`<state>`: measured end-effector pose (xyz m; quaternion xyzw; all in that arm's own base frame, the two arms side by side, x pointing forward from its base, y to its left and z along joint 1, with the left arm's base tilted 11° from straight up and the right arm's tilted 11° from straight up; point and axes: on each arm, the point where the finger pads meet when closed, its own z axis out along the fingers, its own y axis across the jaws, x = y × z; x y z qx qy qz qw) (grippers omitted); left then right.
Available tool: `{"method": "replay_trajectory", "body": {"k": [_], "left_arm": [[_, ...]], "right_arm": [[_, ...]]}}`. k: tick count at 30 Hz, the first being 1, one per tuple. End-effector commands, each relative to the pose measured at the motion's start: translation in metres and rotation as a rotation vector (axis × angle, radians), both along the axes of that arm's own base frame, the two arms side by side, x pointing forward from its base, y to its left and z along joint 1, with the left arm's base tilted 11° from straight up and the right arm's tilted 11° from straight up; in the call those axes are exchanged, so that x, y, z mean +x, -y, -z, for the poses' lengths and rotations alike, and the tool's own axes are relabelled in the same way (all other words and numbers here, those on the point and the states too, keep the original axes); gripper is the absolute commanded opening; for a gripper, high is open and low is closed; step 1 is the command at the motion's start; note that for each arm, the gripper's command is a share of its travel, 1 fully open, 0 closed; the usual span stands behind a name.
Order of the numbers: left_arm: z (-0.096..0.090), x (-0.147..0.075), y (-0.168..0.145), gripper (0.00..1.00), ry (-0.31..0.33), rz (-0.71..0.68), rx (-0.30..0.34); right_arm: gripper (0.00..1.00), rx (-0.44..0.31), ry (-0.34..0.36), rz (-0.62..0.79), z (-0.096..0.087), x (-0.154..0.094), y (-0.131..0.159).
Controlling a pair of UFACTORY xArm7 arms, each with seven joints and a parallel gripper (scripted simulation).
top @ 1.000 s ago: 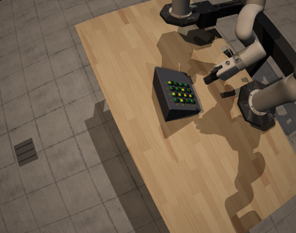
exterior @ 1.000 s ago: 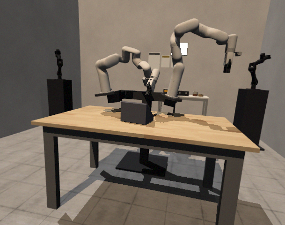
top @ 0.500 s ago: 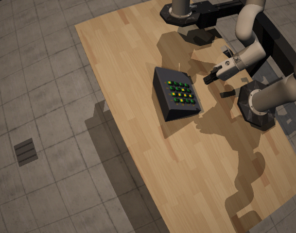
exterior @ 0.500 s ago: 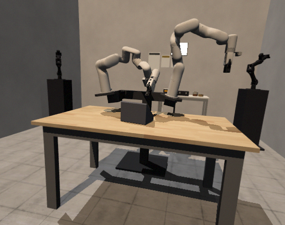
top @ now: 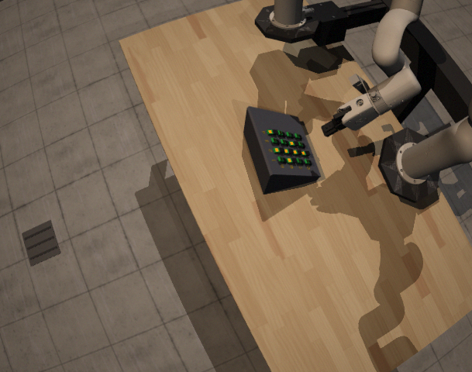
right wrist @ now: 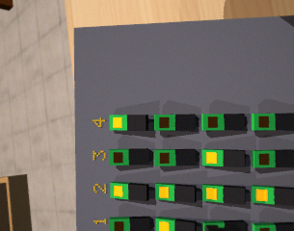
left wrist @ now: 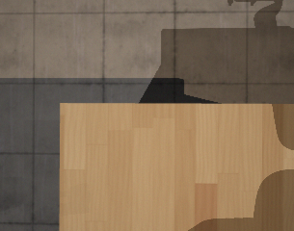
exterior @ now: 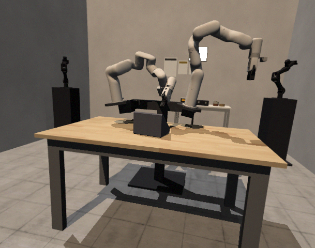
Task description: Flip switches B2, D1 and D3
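The dark sloped switch panel stands on the table. Switch B2 is lit. Switch D3 is dark. Switch D1 looks dark, and the lower edge of the right wrist view cuts it off. My right gripper is shut and empty, above the robot's side of the panel, not touching it. A dark shape, likely its fingertips, covers part of C1 in the right wrist view. My left gripper is open and empty, high and far from the panel.
Other lit switches are A4, A2, B1, C3, C2 and D2. The left wrist view shows only the wooden table, its corner and the floor. The left arm's base stands near the panel.
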<state>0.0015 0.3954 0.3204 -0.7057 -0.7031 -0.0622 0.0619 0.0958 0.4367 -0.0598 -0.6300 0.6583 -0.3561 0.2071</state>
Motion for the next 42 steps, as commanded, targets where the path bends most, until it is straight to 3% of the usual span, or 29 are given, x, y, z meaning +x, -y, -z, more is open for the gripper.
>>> {"method": "replay_trajectory", "body": {"k": [1,15,42], "left_arm": [[-0.002,0.000,-0.001,1.00,0.000,0.000,0.006],[-0.002,0.000,-0.001,1.00,0.000,0.000,0.006],[-0.002,0.000,-0.001,1.00,0.000,0.000,0.006]], "right_arm": [[0.00,0.004,0.000,-0.001,0.006,0.008,0.001],[0.00,0.004,0.000,-0.001,0.055,0.061,0.016],[0.00,0.004,0.000,-0.001,0.059,0.066,0.017]]}}
